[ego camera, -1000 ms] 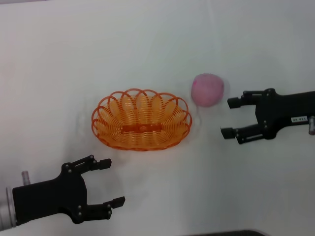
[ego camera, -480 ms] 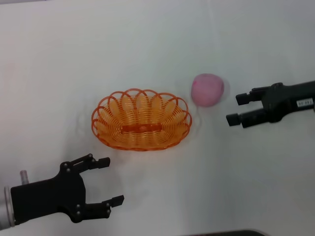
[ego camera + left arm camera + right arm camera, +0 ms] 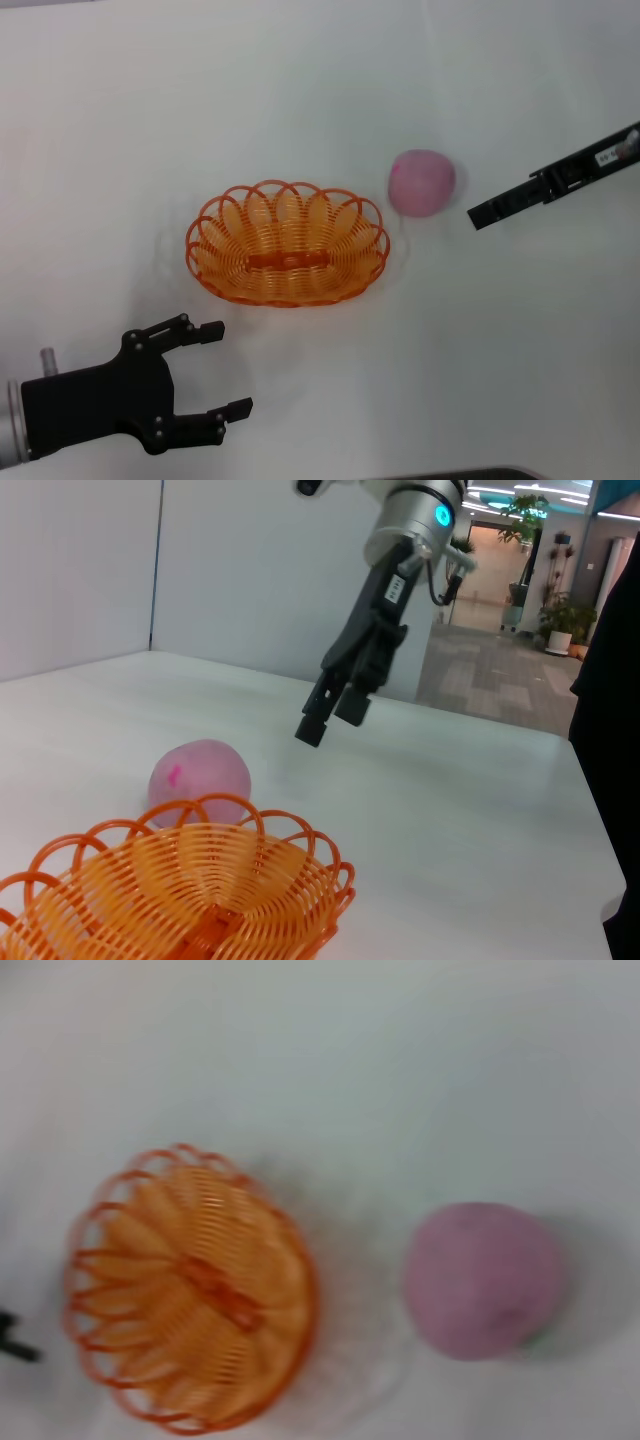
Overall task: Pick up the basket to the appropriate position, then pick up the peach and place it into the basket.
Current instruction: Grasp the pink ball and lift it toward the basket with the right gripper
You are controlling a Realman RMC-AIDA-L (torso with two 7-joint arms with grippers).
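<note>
The empty orange basket (image 3: 287, 262) sits on the white table in the middle of the head view. It also shows in the left wrist view (image 3: 190, 880) and the right wrist view (image 3: 190, 1290). The pink peach (image 3: 421, 183) lies just to the basket's right on the table, apart from it, and shows in both wrist views (image 3: 198, 780) (image 3: 485, 1278). My right gripper (image 3: 482, 214) hangs to the right of the peach, turned edge-on, not touching it. The left wrist view shows its two fingertips apart (image 3: 332, 718). My left gripper (image 3: 228, 367) is open and empty, in front of the basket on the left.
The white table (image 3: 320, 90) stretches around the basket and peach. A dark edge (image 3: 450, 474) runs along the table's near side. A white wall (image 3: 80, 570) stands behind the table in the left wrist view.
My right gripper has rolled from flat to edge-on and its arm has tilted upward beside the peach. The left gripper, basket and peach have not moved.
</note>
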